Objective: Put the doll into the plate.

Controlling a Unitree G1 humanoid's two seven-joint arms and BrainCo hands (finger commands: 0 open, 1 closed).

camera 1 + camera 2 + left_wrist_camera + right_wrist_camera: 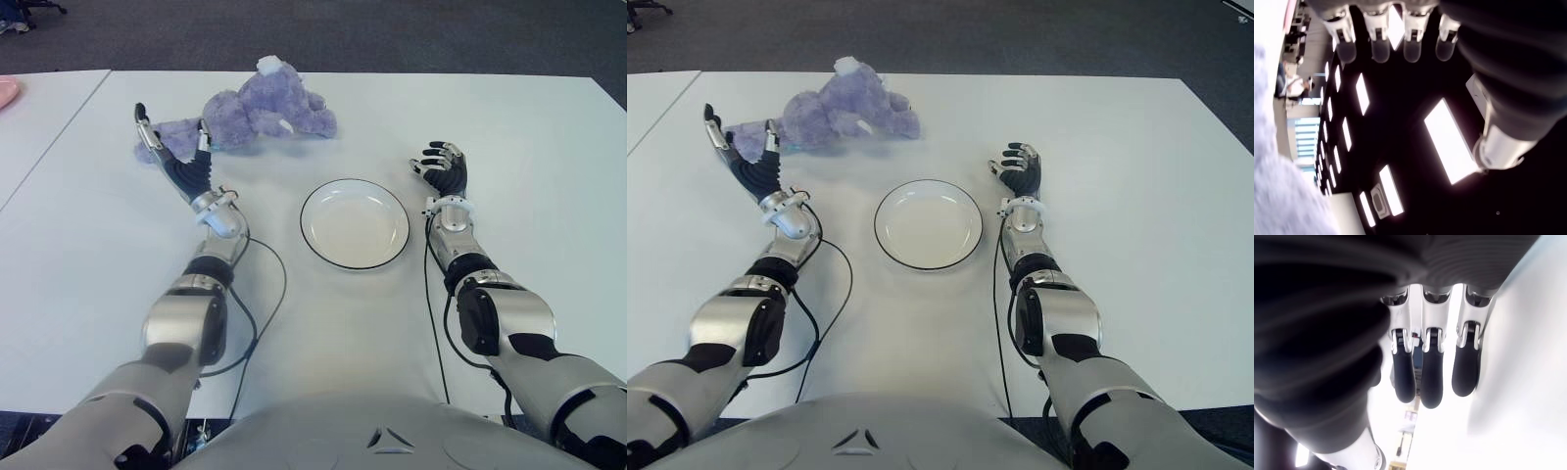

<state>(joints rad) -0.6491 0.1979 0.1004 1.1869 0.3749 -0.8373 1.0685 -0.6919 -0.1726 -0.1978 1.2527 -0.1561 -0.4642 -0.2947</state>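
A fuzzy purple plush doll (260, 113) lies far left of an empty round white plate (355, 223) on the white table (529, 147). The left hand (176, 157), fingers spread and empty, is beside the doll. The right hand (443, 171), loosely curled and empty, is right of the plate.

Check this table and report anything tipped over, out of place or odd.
The purple doll lies flopped on its side at the table's far edge, outside the empty plate. The left hand is open right beside it; the right hand shows right of the plate. Nothing is spilled or broken.

Left robot hand (176, 157) reaches forward, fingers spread and empty; right robot hand (443, 170) hangs loosely curled, empty.
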